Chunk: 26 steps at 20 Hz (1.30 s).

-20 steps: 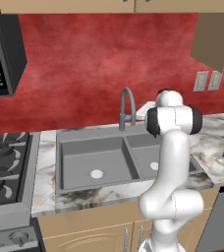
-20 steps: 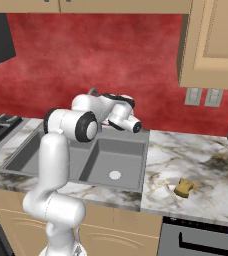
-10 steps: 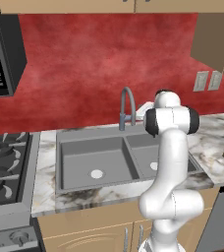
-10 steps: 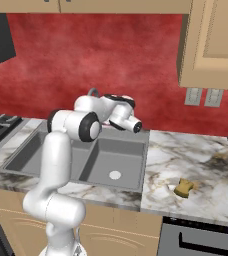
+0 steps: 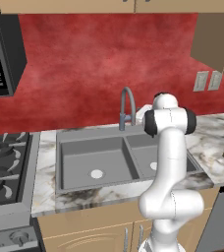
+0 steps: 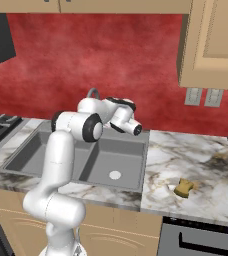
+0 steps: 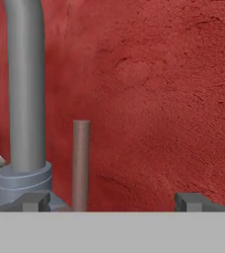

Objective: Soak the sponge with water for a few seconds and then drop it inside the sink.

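Movement over the last second has been slight: the white arm [image 6: 61,165] has been drawn a touch closer to the grey arched metal faucet [image 5: 127,106], and nothing else has been shifted. The small yellow-tan blocky sponge [image 6: 184,188] has been left where it lay, on the marbled stone surface [image 6: 206,160] at the lower right of the right base view, well apart from the wide grey double-basin sink [image 5: 60,162]. The task is therefore judged to be at its very start, with the tap probably sought first.

In the hand view the claw [image 7: 113,203] is seen spread wide, with nothing pinched or touched. It is aimed at the red wall [image 7: 159,99], with the faucet's grey pipe at the left and a thin upright lever [image 7: 81,163] just beside it.
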Available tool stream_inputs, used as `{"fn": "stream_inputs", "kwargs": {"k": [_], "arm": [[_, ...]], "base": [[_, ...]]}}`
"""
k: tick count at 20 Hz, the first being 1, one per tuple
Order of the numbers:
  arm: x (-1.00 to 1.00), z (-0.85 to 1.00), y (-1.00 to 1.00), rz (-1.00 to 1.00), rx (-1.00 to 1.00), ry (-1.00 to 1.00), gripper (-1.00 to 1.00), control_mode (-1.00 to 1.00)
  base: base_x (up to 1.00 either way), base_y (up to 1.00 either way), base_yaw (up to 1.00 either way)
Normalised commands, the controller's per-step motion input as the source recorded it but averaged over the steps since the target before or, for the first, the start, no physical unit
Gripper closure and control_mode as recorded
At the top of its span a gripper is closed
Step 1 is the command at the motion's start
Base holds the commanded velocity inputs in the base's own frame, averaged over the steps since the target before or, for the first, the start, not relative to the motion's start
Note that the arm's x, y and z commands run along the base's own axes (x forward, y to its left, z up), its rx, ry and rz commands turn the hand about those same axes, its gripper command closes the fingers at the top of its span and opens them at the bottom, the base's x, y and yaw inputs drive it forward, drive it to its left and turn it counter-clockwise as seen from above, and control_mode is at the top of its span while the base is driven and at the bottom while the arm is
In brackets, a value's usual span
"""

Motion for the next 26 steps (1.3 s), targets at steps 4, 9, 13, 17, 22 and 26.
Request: {"fn": "stream_inputs", "kwargs": {"k": [4,9,13,17,22,26], "arm": [[0.17,-0.1,0.0,0.0,0.0,0.0,-1.0,-1.0],[0.21,0.0,0.0,0.0,0.0,0.0,-1.0,-1.0],[0.24,0.0,0.0,0.0,0.0,0.0,-1.0,-1.0],[0.19,0.0,0.0,0.0,0.0,0.0,-1.0,-1.0],[0.06,0.0,0.12,0.0,0.0,0.0,-1.0,-1.0],[0.13,0.0,0.07,0.0,0.0,0.0,-1.0,-1.0]], "base": [[0.0,0.0,0.0],[0.0,0.0,0.0],[0.0,0.0,0.0],[0.0,0.0,0.0],[0.0,0.0,0.0],[0.0,0.0,0.0]]}}
